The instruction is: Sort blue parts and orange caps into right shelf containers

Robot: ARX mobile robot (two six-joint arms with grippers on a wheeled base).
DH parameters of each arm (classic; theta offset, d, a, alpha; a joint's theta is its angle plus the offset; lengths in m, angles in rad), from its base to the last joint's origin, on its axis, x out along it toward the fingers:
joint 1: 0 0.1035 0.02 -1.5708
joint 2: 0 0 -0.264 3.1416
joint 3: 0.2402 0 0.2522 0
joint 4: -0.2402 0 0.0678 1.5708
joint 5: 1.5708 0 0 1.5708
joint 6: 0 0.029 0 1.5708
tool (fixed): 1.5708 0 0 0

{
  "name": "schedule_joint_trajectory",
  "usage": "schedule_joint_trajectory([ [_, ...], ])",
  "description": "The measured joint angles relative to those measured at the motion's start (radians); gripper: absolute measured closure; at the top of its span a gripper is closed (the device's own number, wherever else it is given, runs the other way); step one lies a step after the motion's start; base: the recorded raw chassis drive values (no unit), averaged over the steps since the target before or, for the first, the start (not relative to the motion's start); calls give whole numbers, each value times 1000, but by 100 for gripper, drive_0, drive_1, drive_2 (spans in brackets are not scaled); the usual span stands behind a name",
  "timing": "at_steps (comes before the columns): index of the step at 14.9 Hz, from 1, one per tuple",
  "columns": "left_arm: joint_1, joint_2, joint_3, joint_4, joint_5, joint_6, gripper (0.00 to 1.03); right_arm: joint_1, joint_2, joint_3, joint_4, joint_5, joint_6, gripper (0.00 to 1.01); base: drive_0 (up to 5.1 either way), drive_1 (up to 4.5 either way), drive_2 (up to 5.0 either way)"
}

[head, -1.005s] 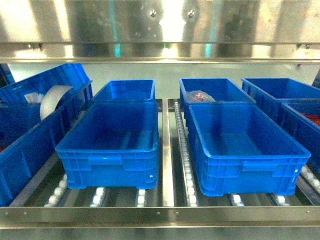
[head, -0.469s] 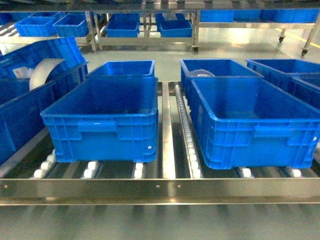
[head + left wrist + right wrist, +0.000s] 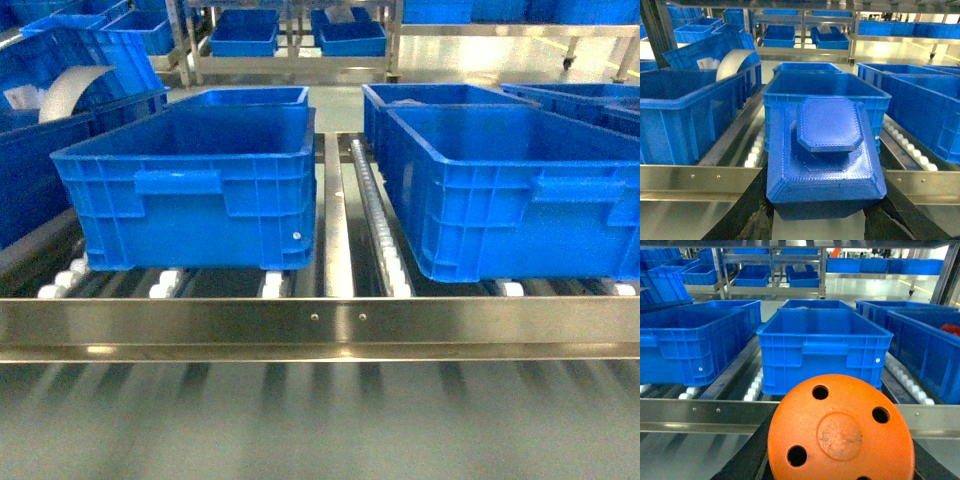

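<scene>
Left tool [image 3: 826,212] clamped on one blue part [image 3: 825,160], a stepped block with cut corners, held just before the steel front rail [image 3: 695,181]. Right tool [image 3: 840,475] clamped on one orange cap [image 3: 841,432], a disc showing four holes, likewise short of the rail. Beyond the rail, on the roller shelf [image 3: 352,180], two front crates: left crate [image 3: 190,185] and right crate [image 3: 520,190], one either side of the roller strip. Two more crates right behind them.

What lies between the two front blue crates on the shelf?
In the head view, a steel rail and a line of white rollers lie between the left front crate and the right front crate.
</scene>
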Motion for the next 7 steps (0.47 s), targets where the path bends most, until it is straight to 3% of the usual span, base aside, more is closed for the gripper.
schedule_joint_trajectory([
  [7, 0, 0, 0, -1, -1, -1, 62, 0, 0, 0, -1, 0, 0, 57, 0, 0, 0],
])
